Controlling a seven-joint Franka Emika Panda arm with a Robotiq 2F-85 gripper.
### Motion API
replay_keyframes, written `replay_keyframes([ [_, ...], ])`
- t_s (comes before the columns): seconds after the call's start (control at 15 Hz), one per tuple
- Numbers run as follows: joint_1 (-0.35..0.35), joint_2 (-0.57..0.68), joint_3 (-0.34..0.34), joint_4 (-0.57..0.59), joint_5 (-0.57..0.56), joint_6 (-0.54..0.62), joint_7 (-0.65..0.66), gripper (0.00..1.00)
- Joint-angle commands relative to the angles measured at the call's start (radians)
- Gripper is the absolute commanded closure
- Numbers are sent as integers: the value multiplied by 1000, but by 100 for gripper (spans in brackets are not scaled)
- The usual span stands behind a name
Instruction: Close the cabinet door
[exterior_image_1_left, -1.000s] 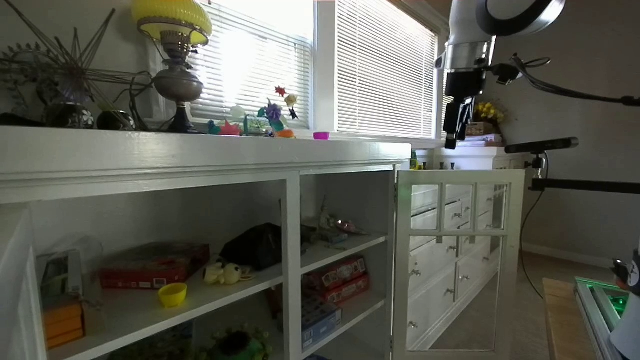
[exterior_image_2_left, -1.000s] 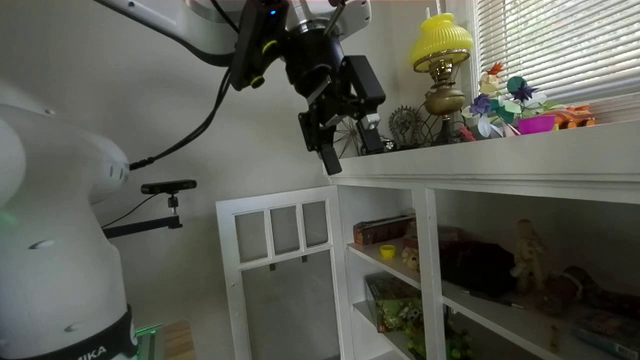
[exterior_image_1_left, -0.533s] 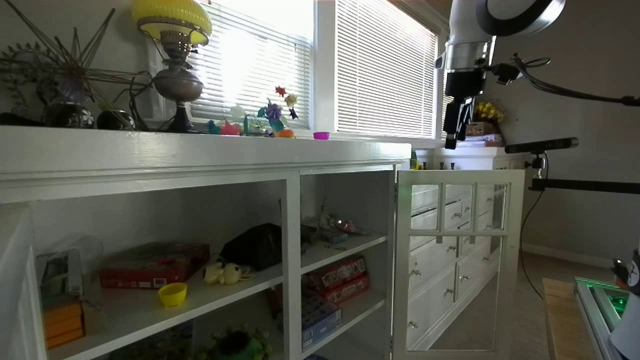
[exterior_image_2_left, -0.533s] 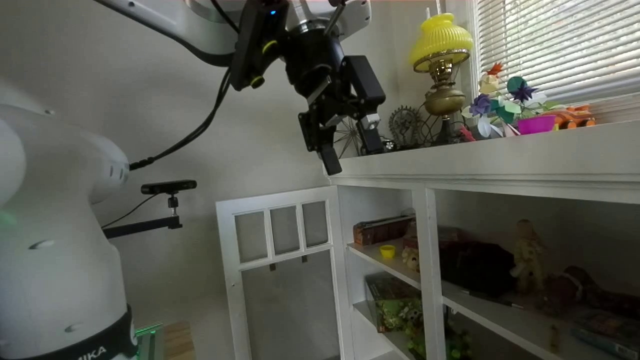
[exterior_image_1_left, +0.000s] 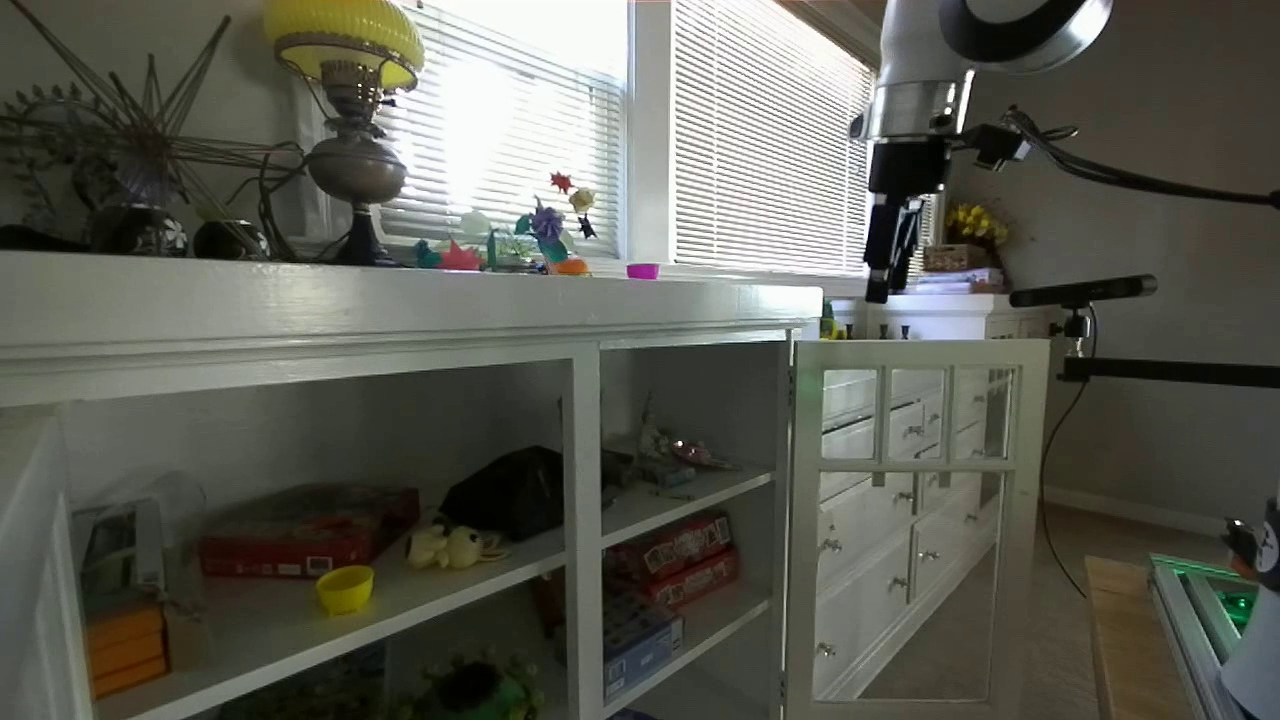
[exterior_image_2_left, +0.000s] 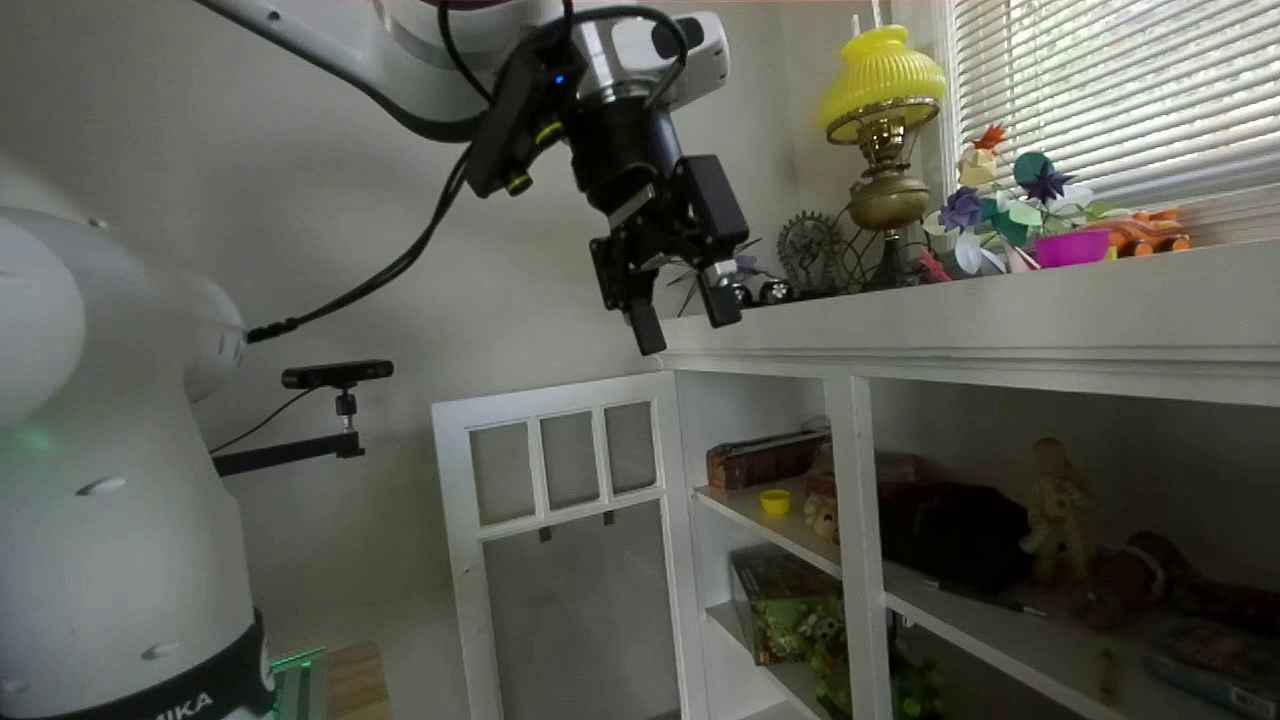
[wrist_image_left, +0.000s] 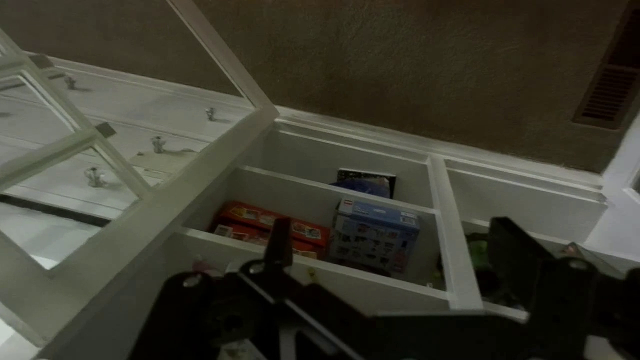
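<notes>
A white cabinet stands with its shelves exposed. Its glass-paned door near the drawers is swung wide open; its frame also shows in the wrist view. A second open door at the lamp end shows in both exterior views and at the wrist view's right edge. My gripper is open with nothing between its fingers. It hangs above the door tops, near countertop height, in both exterior views. In the wrist view the gripper points down toward the shelf fronts. It touches neither door.
The countertop holds a yellow lamp, paper flowers and a pink cup. The shelves hold red boxes, a blue box and a yellow cup. A mounted camera stands beyond the drawer-side door.
In both exterior views my open gripper has shifted a little to the left in the last half second, after holding still. The doors have not moved.
</notes>
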Motion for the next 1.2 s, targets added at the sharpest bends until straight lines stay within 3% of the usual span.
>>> replay_keyframes([
  [0.0, 124, 84, 61, 74, 125, 9, 65, 0],
  [0.4, 258, 264, 192, 235, 253, 32, 189, 0],
  [0.6, 342, 378, 210, 334, 410, 23, 212, 0],
  [0.67, 293, 279, 218, 246, 321, 27, 201, 0],
  [0.8, 326, 339, 227, 294, 374, 27, 203, 0],
  [1.13, 329, 370, 218, 310, 395, 27, 206, 0],
])
